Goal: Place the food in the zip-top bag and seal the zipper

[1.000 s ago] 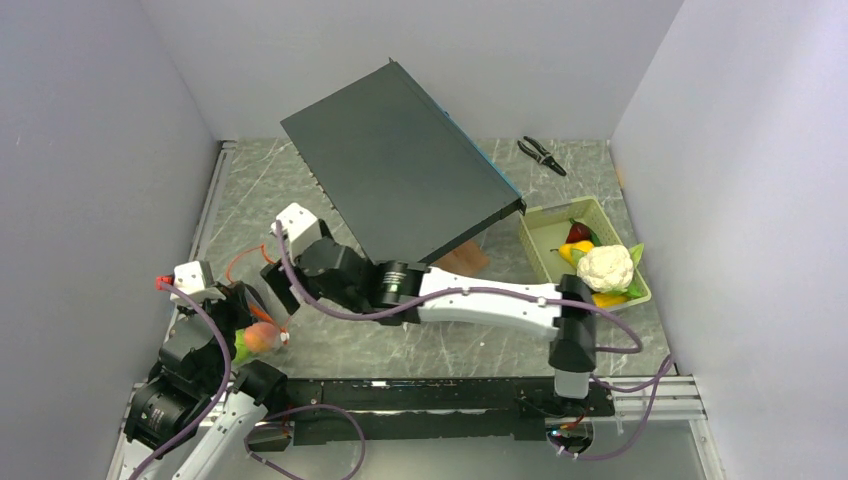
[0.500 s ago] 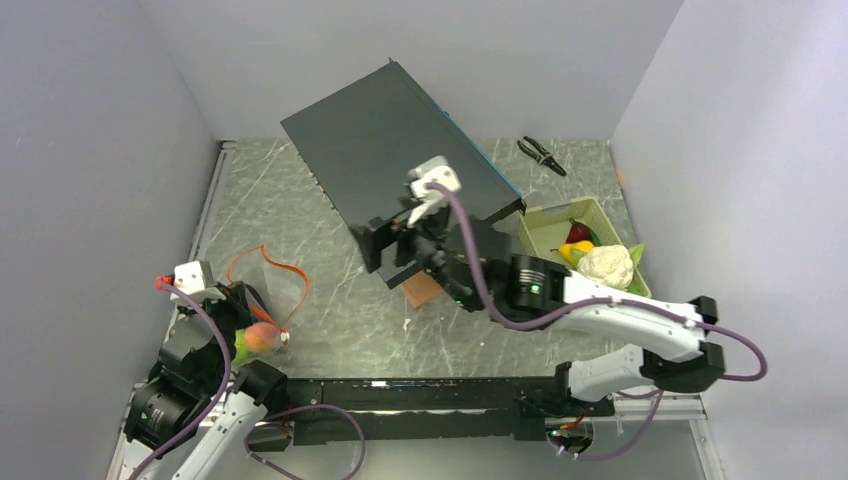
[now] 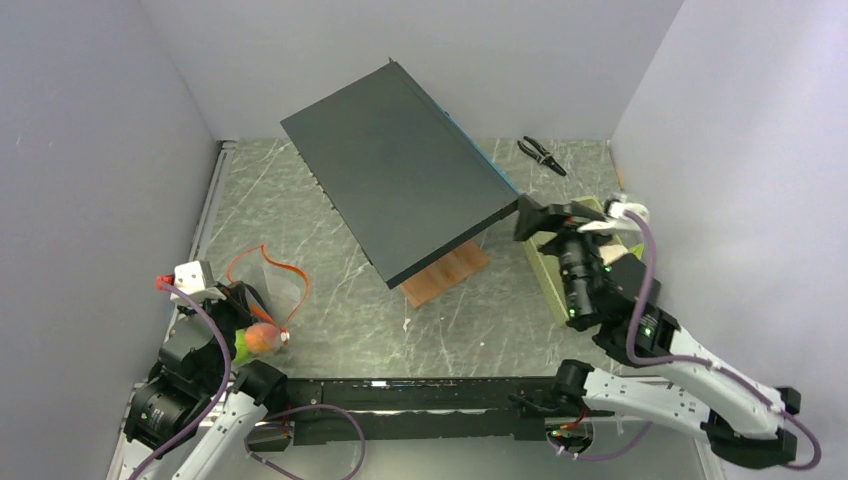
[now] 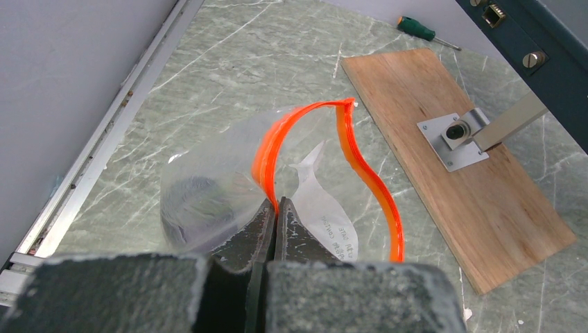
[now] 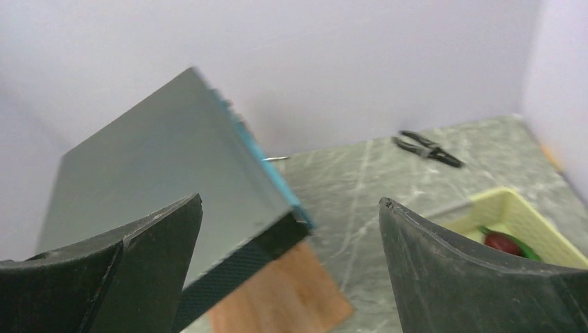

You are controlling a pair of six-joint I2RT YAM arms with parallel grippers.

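My left gripper [image 4: 274, 211] has its fingers pressed together, pinching one side of the zipper [image 4: 360, 166] at the near edge of the zip-top bag [image 4: 201, 187]. The bag mouth gapes open toward 12 o'clock in the left wrist view. In the top view the bag lies at 8 o'clock on the table [image 3: 270, 200], with an orange piece [image 3: 262, 338] near my left wrist. My right gripper [image 5: 291, 208] is spread wide, holding nothing, above the tray [image 5: 516, 211] at 3 o'clock, which contains a red piece [image 5: 503, 243].
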